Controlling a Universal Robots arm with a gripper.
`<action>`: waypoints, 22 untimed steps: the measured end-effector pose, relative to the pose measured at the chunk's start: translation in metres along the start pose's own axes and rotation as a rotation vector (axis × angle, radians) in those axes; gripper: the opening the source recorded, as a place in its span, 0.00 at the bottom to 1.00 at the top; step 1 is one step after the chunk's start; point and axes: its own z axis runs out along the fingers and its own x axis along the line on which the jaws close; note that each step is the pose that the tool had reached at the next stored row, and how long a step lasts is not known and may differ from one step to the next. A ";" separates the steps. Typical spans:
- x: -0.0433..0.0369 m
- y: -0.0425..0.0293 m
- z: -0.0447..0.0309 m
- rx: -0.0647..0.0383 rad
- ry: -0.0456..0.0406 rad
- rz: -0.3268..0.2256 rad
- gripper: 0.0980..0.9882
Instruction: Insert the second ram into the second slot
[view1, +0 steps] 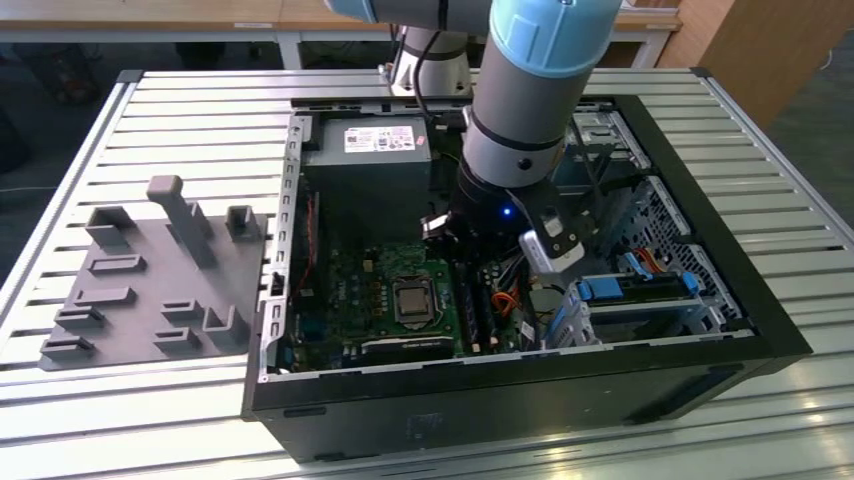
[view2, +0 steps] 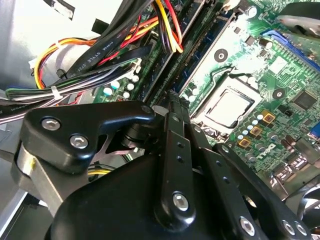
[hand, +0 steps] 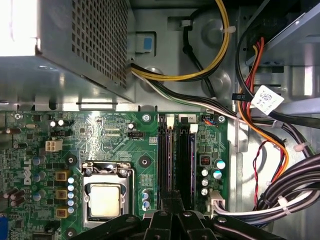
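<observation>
My gripper (view1: 483, 250) reaches down into the open computer case (view1: 694, 130), over the memory slots (view1: 475, 312) beside the processor socket. In both wrist views its fingertips (hand: 171, 197) are together at one end of the slots (hand: 176, 160). Thin dark-blue strips stand edge-up in the slots (view2: 192, 55). The one in line with the fingertips looks like the second ram (hand: 168, 160). I cannot tell whether the fingertips (view2: 172, 102) touch it.
The power supply (view1: 367, 160) sits at the back of the case. Cable bundles (hand: 280, 190) crowd one side of the slots and the processor socket (hand: 105, 200) lies on the other. A drive cage with blue latches (view1: 641, 290) is on the exterior view's right, a grey fixture plate (view1: 147, 280) on its left.
</observation>
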 end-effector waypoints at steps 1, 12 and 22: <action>0.0000 -0.0001 0.0008 0.001 0.0002 0.000 0.01; -0.0003 0.0002 0.0046 -0.006 -0.0003 -0.001 0.01; 0.0006 0.0001 -0.0109 -0.010 0.0000 -0.001 0.01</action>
